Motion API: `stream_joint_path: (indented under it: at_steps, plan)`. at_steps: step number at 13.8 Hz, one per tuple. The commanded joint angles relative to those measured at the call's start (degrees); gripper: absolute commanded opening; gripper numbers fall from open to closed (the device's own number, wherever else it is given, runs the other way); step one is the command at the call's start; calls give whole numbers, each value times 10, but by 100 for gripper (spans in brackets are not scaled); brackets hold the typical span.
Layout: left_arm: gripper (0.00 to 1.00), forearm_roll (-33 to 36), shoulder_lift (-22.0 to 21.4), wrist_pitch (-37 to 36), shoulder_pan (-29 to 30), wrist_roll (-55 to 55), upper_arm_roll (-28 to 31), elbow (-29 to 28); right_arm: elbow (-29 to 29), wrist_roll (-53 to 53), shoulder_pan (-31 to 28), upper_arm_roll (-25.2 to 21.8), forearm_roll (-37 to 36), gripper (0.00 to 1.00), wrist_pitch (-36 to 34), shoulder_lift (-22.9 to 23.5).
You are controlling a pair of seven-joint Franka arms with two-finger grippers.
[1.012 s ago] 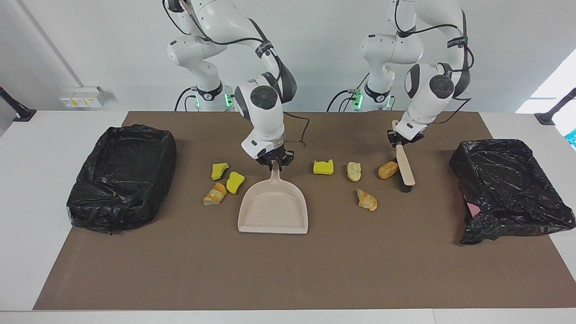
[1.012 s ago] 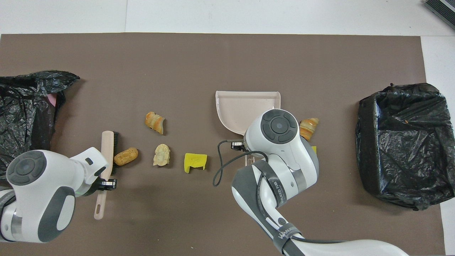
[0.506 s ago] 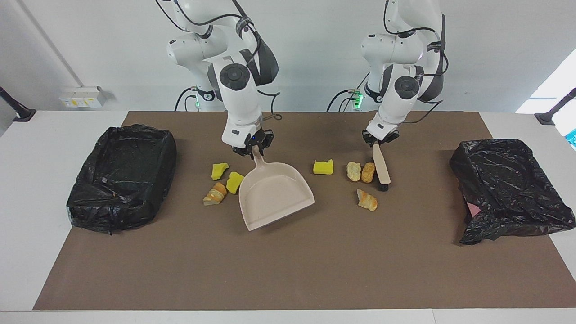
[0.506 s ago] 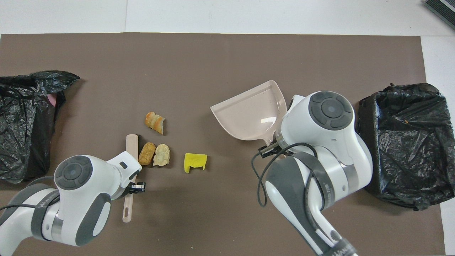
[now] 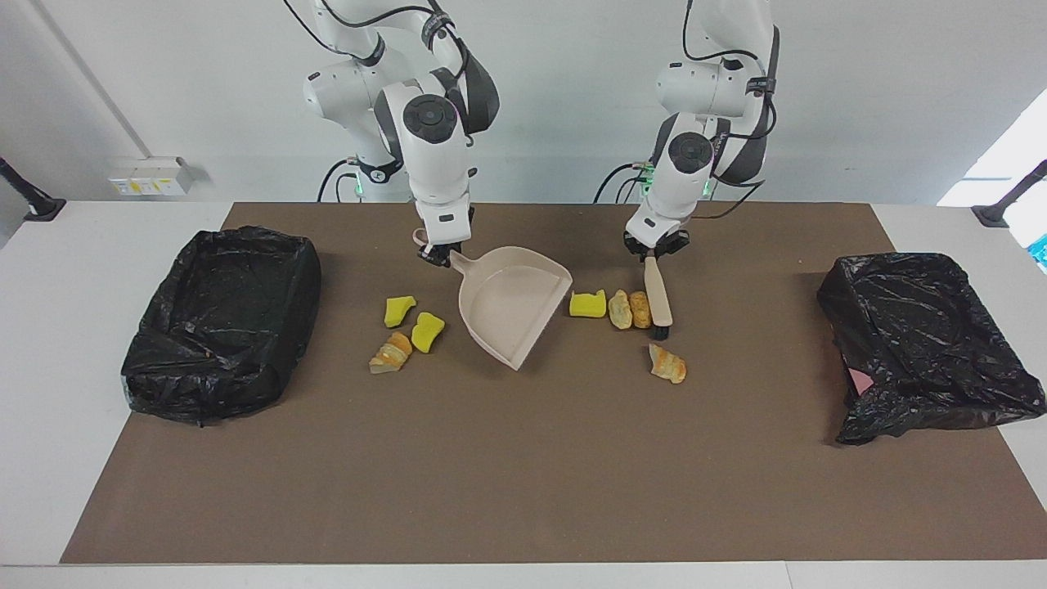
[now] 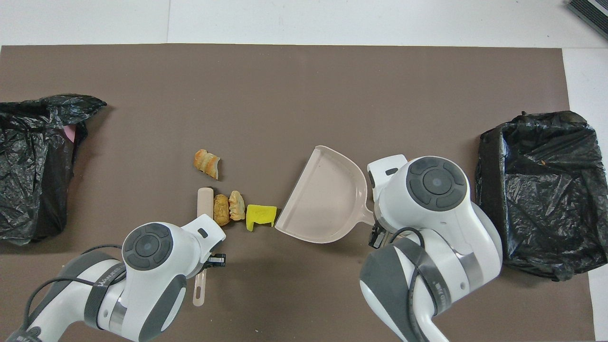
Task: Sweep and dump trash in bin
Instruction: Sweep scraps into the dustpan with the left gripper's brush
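Observation:
My right gripper [image 5: 439, 255] is shut on the handle of the beige dustpan [image 5: 511, 304], whose open mouth faces the left arm's end. Just outside that mouth lies trash: a yellow sponge chunk [image 5: 587, 304] with two bread pieces [image 5: 620, 309] pressed against it. My left gripper [image 5: 654, 255] is shut on the brush [image 5: 657, 298], whose bristles touch the second bread piece [image 5: 640, 309]. A croissant piece [image 5: 667, 364] lies farther from the robots. Two yellow chunks [image 5: 427, 330] and a bread piece [image 5: 390, 353] lie beside the dustpan toward the right arm's end. Overhead, the dustpan [image 6: 327, 199] and brush [image 6: 205, 202] show.
A black-lined bin [image 5: 221, 319] stands at the right arm's end of the brown mat, and another bin [image 5: 924, 343] at the left arm's end. In the overhead view the right arm hides the trash beside the dustpan.
The right gripper swung the dustpan round so its mouth faces the sponge. The left gripper pushed the brush toward the dustpan, driving two bread pieces against the yellow chunk.

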Motion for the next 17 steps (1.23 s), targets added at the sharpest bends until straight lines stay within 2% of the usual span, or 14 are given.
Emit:
stream_joint_path:
  at_steps: [1,4,6,10,13,17]
  plan:
    - [0,-13,5,6,-21,7,-2,0,-36,-56,12,4,-41,0,41,-6]
    - [0,-25,17,27,-33,7,-3,-1,-50,-74,28,4,-57,0,66,6]
    - [0,-28,25,35,-33,7,-6,0,-58,-58,40,4,-58,0,98,19]
    - [0,-46,39,35,-34,14,-33,24,-58,-28,55,4,-81,0,113,39]
    - [0,-96,44,36,-35,65,-57,41,-58,-21,55,4,-81,0,113,39]
    - [0,-161,67,51,-35,61,-117,88,-58,-14,60,4,-81,0,112,39]
